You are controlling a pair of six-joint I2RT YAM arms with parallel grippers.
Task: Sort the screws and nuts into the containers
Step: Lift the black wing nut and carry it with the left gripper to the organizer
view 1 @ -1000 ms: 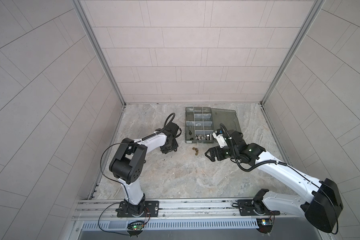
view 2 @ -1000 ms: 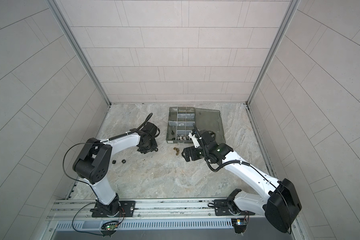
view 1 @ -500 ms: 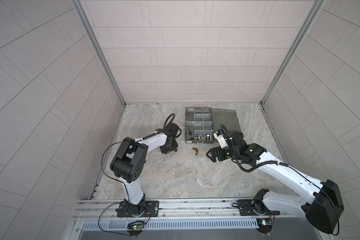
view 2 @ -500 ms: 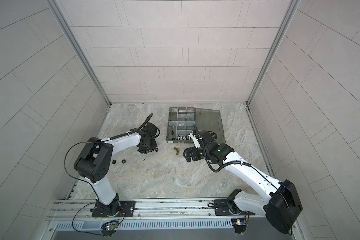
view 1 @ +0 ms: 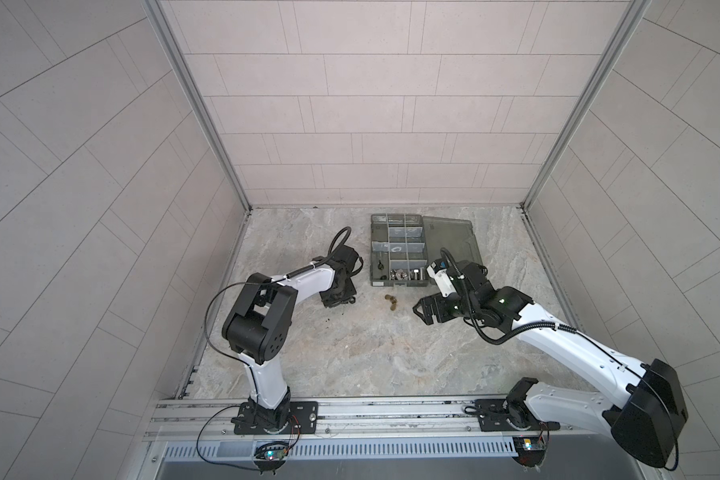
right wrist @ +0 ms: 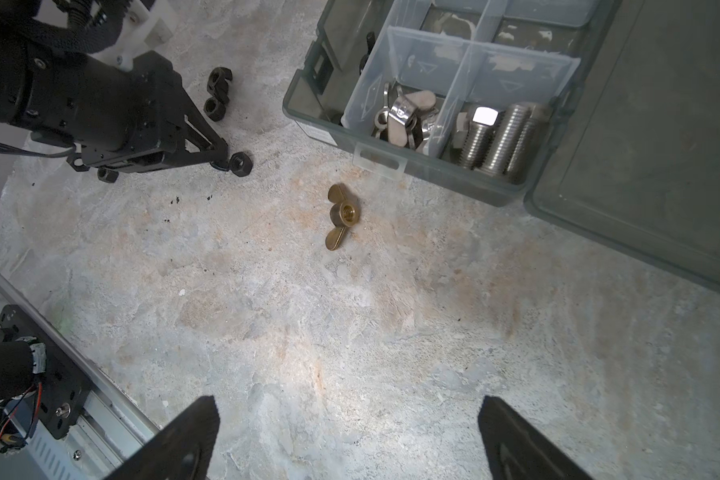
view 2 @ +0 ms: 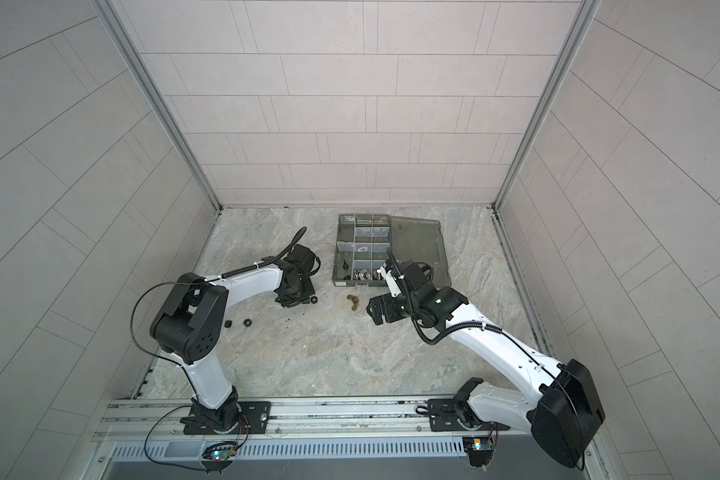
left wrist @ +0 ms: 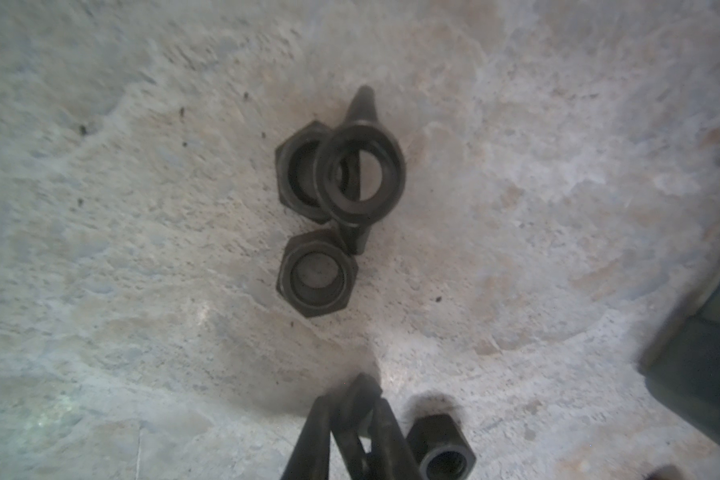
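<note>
Silver screws (right wrist: 495,137) are stowed in the box (right wrist: 474,187); nuts (right wrist: 341,216) at its seven o'clock are left; left gripper (left wrist: 348,415) is pressed shut, right gripper (right wrist: 348,401) spread.

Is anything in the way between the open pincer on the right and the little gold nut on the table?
No. Only bare table lies between the right pincer and the gold wing nut. The box is off to the side, not between them.
</note>
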